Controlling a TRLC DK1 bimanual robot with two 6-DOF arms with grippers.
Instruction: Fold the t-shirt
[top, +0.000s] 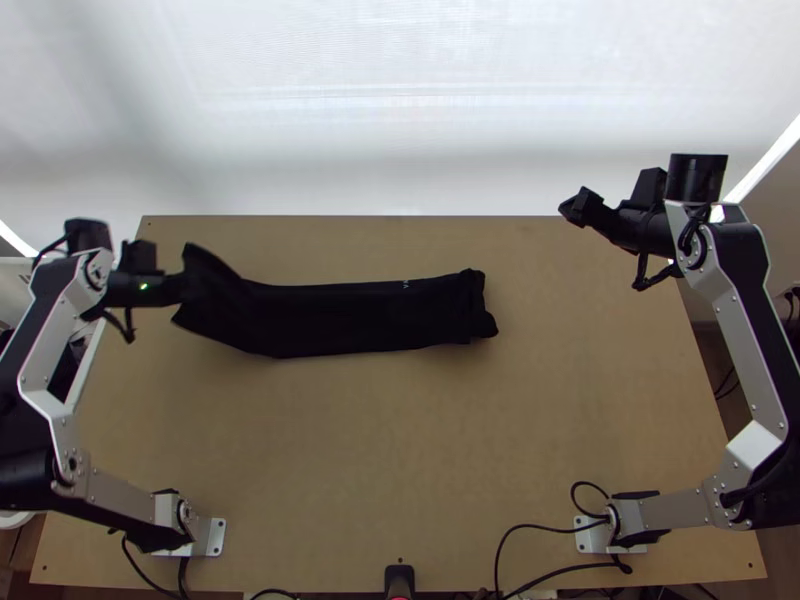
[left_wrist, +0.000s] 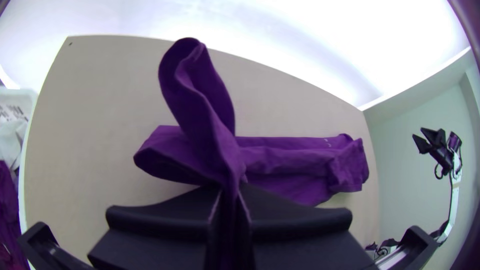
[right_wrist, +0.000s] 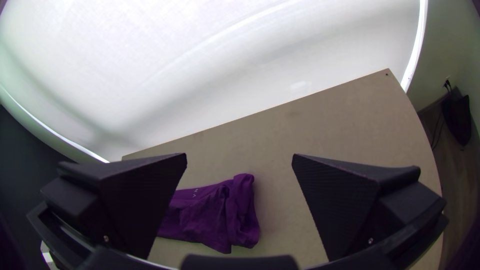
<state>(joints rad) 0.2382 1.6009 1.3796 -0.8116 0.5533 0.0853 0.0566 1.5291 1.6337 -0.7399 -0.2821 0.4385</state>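
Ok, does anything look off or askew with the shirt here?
Nothing looks damaged. The t-shirt lies as a long folded strip, but its end at the left gripper is pinched and twisted upward, and the far end looks rumpled, so the fold seems uneven.

No wording can be read for certain. Small pale letters (right_wrist: 195, 192) stand on the t-shirt (right_wrist: 205, 220) near one end; blurred dark marks (left_wrist: 11, 111) are on a white bin (left_wrist: 25, 98).
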